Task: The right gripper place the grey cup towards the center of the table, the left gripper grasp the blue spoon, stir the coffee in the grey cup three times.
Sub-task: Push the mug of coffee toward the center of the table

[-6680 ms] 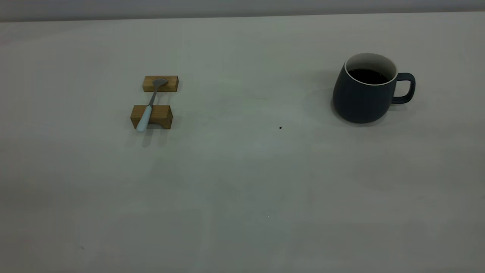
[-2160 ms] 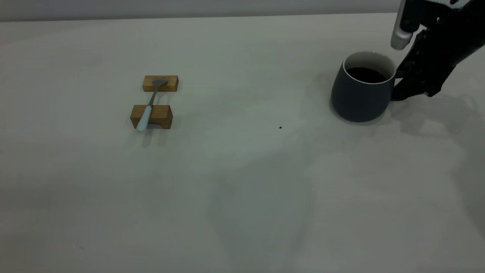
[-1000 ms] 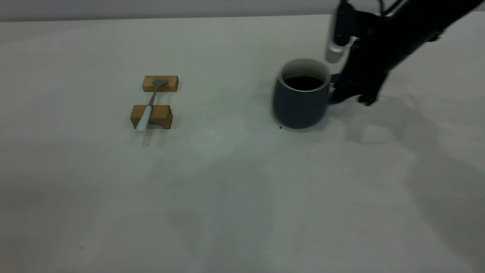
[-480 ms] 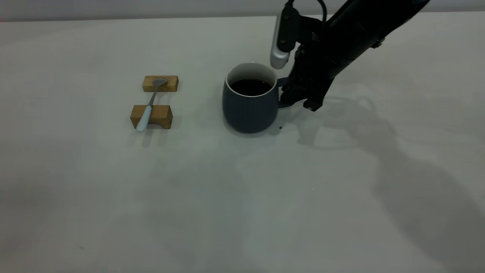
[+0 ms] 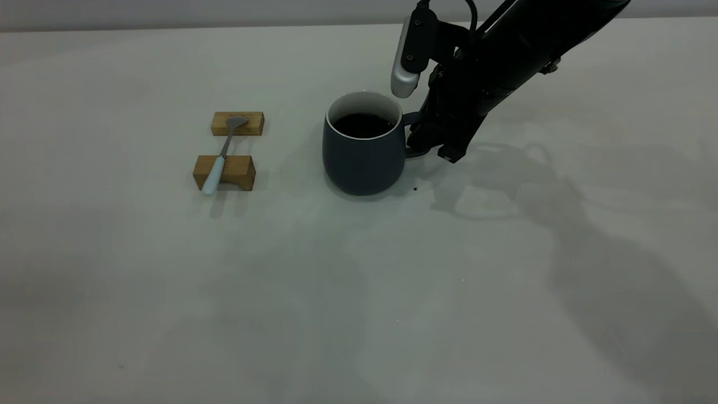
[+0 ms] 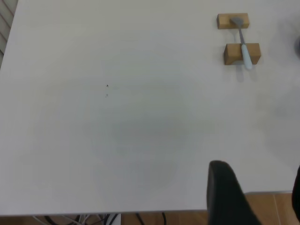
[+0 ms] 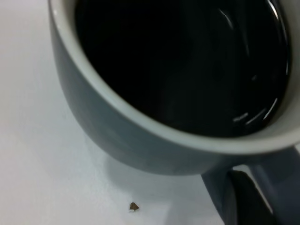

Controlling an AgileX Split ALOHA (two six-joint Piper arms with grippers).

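Observation:
The grey cup (image 5: 363,151) stands upright near the middle of the table (image 5: 359,292), holding dark coffee (image 5: 362,124). My right gripper (image 5: 424,141) reaches in from the upper right and is shut on the cup's handle. In the right wrist view the cup (image 7: 117,131) and coffee (image 7: 187,61) fill the frame, with one black finger (image 7: 246,197) inside the handle loop. The blue spoon (image 5: 220,157) lies across two wooden blocks left of the cup, also seen in the left wrist view as the blue spoon (image 6: 243,44). My left gripper (image 6: 260,197) hangs open over the table's edge, far from the spoon.
Two tan wooden blocks (image 5: 237,123) (image 5: 224,173) carry the spoon, bowl on the far one. A small dark speck (image 5: 415,189) lies on the table just right of the cup's base. The table's edge (image 6: 140,213) shows in the left wrist view.
My right gripper came in, closed on the cup's handle and carried the cup leftward from the right side to the table's middle. Spoon and blocks have not moved.

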